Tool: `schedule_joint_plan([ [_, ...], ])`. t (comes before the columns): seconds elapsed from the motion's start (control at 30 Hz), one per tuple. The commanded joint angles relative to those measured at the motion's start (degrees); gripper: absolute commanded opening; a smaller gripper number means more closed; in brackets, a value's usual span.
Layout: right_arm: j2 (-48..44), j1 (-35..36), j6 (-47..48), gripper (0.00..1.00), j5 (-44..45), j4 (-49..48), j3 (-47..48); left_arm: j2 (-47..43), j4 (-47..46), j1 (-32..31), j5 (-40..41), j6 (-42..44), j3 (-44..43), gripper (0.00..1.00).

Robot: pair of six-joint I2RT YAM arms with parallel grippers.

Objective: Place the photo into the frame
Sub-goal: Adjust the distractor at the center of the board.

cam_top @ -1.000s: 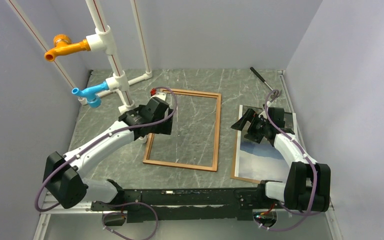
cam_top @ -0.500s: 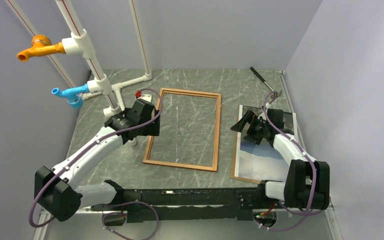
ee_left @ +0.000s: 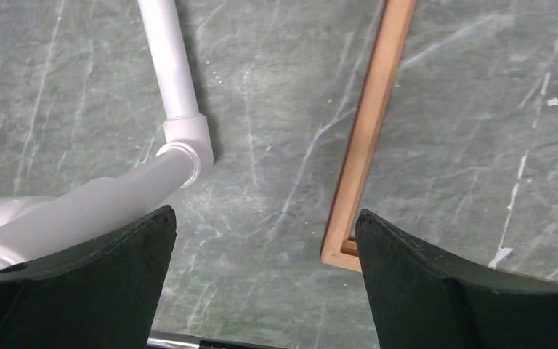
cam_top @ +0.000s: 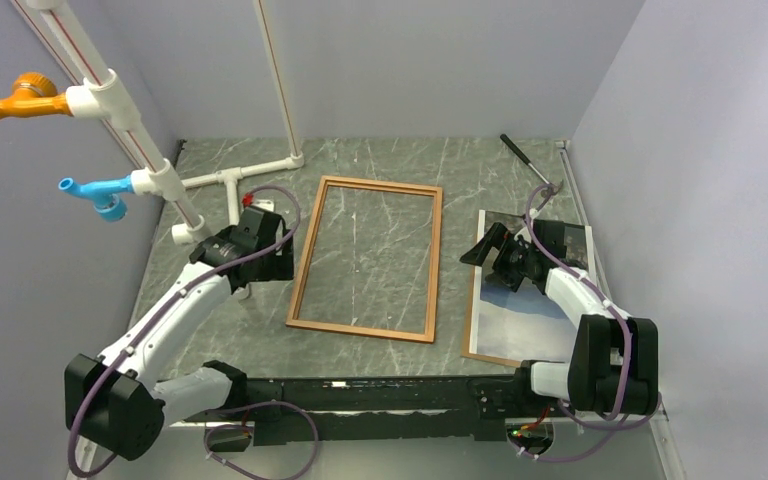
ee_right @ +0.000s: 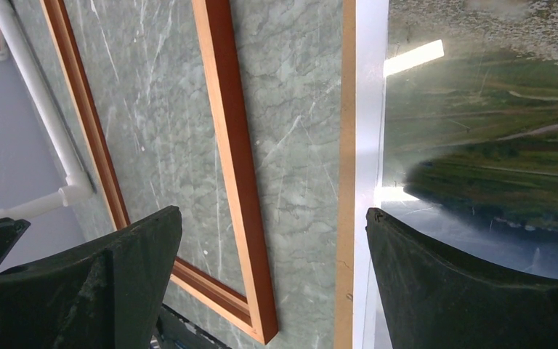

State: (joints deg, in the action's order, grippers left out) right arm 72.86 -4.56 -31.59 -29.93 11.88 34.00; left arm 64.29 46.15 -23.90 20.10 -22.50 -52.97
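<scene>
- Top view: my left claw (cam_top: 265,262) gapes empty, the frame (cam_top: 436,262) just right of it; my right claw (cam_top: 480,247), equally wide and empty, hovers over the photo (cam_top: 525,320).
- Left wrist: frame (ee_left: 373,109) corner beside one finger (ee_left: 443,291), white pipe (ee_left: 171,65) by the other.
- Right wrist: photo (ee_right: 479,131) beneath one finger (ee_right: 479,291), frame (ee_right: 229,145) leftward.

A white pipe rack (cam_top: 135,135) carrying an orange tap (cam_top: 5,103) and a blue tap (cam_top: 95,192) leans leftward over the green marbled bench (cam_top: 380,160), with a dark-handled tool (cam_top: 522,155) near its far right corner.

White pipe (ee_left: 174,65) beside left end effector (ee_left: 264,218)
</scene>
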Motion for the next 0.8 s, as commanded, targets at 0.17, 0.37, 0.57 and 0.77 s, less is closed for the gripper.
schedule_joint_plan([
  [0.17,0.41,0.06,-0.35,1.00,-1.30,-2.45,0.06,-2.45,2.32,8.50,-1.22,3.18,2.51,0.97],
  [0.37,1.07,0.45,-0.05,1.00,-1.54,-2.30,0.48,-3.37,2.30,13.70,-2.12,4.55,3.33,0.97],
  [0.57,3.15,1.91,0.42,0.99,-2.91,-2.19,1.04,-2.58,1.71,17.56,-3.05,6.21,3.23,0.97],
  [0.77,4.22,6.03,1.10,0.99,-1.56,-1.34,2.44,-2.55,0.97,18.63,-5.01,7.09,3.66,0.98],
])
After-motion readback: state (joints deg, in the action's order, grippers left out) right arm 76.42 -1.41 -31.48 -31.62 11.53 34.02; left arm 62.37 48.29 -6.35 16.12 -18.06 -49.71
